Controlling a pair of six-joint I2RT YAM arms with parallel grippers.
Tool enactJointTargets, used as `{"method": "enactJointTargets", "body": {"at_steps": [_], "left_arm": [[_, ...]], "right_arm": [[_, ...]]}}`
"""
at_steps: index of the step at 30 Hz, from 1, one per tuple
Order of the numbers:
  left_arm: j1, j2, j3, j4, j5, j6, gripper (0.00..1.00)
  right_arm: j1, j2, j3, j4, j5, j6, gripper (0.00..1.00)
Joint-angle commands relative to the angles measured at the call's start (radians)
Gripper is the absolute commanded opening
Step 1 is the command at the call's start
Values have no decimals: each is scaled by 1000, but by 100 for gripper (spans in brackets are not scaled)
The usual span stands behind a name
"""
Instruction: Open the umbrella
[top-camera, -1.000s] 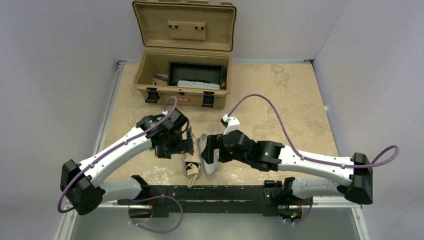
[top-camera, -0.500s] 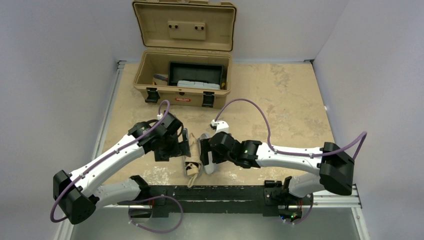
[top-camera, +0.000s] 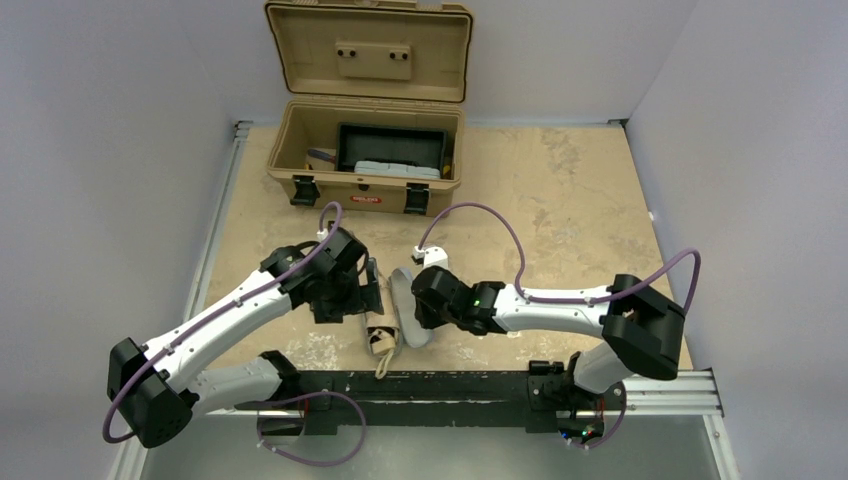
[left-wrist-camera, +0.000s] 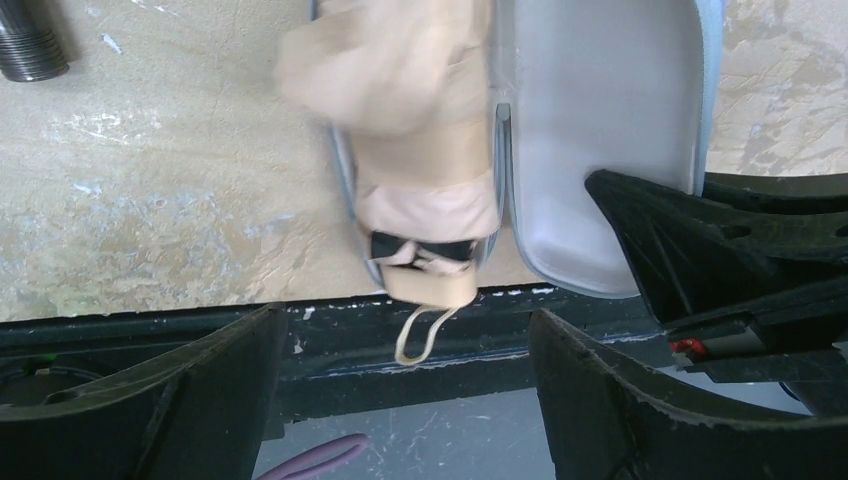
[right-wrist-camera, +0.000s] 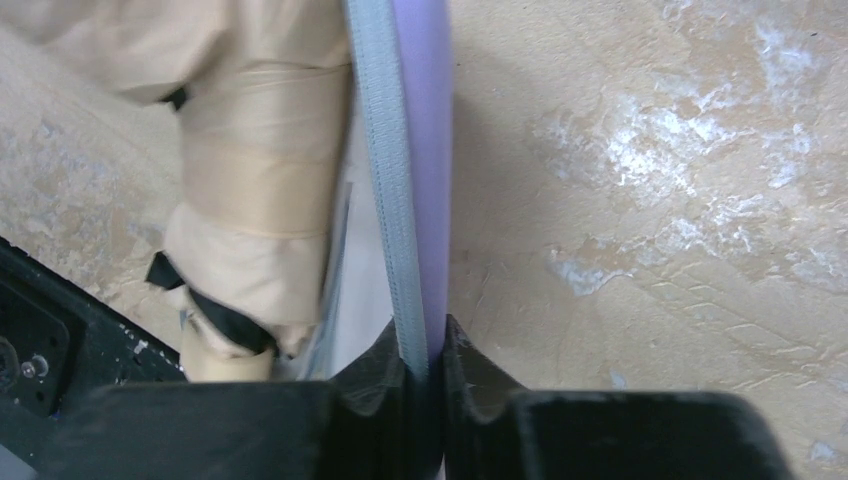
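The folded cream-tan umbrella (top-camera: 383, 335) lies in one half of an open lavender-grey case (top-camera: 413, 322), near the table's front edge. In the left wrist view the umbrella (left-wrist-camera: 420, 150) points its tan knob handle (left-wrist-camera: 432, 285) and strap loop toward the black rail. My left gripper (left-wrist-camera: 408, 315) hovers open over the handle end, its fingers wide apart and touching nothing. My right gripper (right-wrist-camera: 425, 345) is shut on the case's upright rim (right-wrist-camera: 395, 150), pinching the grey zipper edge, with the umbrella (right-wrist-camera: 255, 150) just left of it.
An open tan toolbox (top-camera: 365, 150) stands at the back of the table with items inside. The black mounting rail (top-camera: 420, 385) runs along the near edge. A black threaded piece (left-wrist-camera: 30, 50) lies on the table left of the umbrella.
The right gripper has closed from wide open onto the case's rim, and its arm has reached further down. The left gripper has dropped slightly nearer the umbrella and stays open.
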Motion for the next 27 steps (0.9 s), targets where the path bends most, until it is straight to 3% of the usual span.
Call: {"method": "enactJointTargets", "body": {"at_steps": [1, 14, 27], "left_arm": [[1, 19, -10, 57, 7, -12, 86], [2, 105, 0, 85, -5, -4, 83], [4, 187, 0, 123, -11, 4, 81]], "right_arm": [[-10, -32, 18, 21, -8, -17, 0], [-12, -210, 126, -144, -2, 10, 0], [-12, -265, 125, -197, 20, 8, 0]]}}
